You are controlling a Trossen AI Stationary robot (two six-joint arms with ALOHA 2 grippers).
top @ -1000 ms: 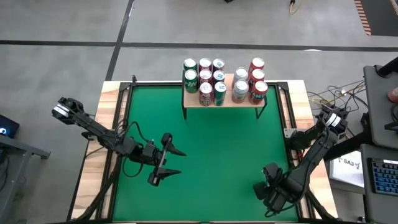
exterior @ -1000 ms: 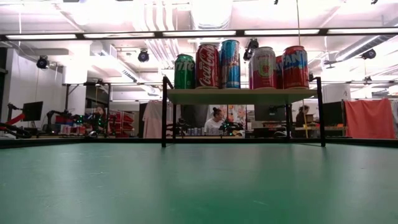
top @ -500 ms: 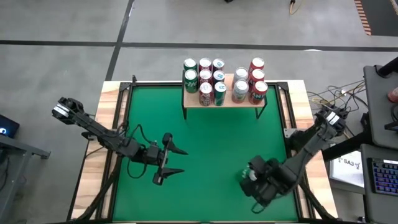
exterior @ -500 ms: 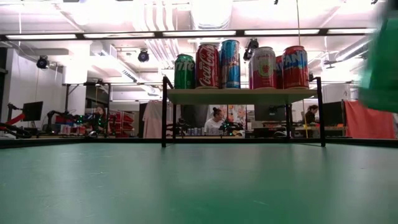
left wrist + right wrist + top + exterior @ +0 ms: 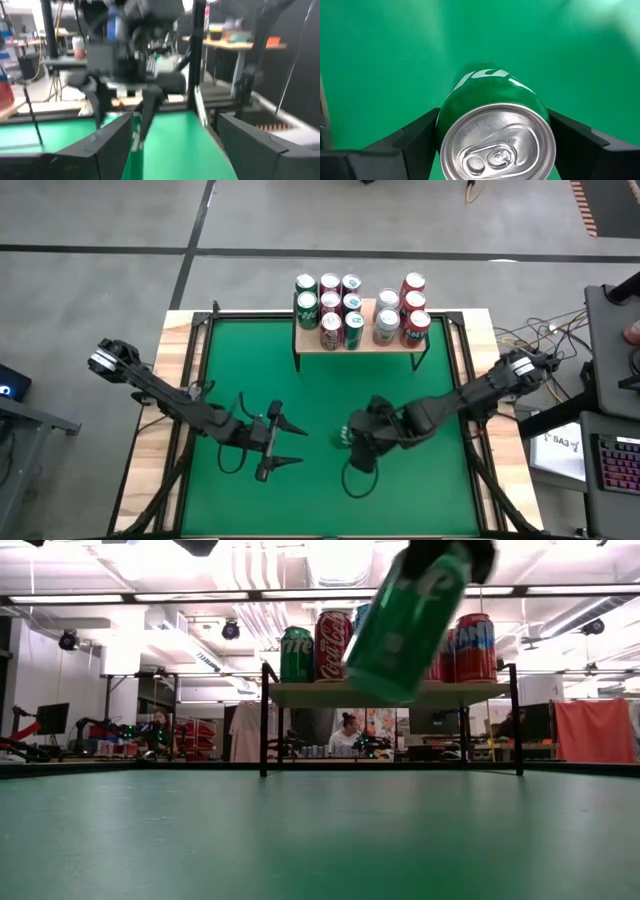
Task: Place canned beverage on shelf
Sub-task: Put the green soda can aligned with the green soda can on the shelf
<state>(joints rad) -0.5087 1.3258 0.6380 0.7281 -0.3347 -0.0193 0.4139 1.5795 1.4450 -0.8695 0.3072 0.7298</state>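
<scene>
Right claw (image 5: 495, 145) clamped on green can (image 5: 492, 115) (label unreadable), left claw (image 5: 285, 442) apart, Coca-Cola can (image 5: 333, 645) on shelf (image 5: 390, 694)

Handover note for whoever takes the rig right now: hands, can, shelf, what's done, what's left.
Right hand: shut on the green can, carried tilted above the green table, about mid-table, short of the shelf.
Left hand: open, empty, waiting over the table's left half.
Shelf: at the far edge, already holding about a dozen cans in two clusters, with a bare strip of board between them.
Done: green can picked up and lifted.
Left: carry it to the shelf, stand it upright on free board, release, then retract.
</scene>
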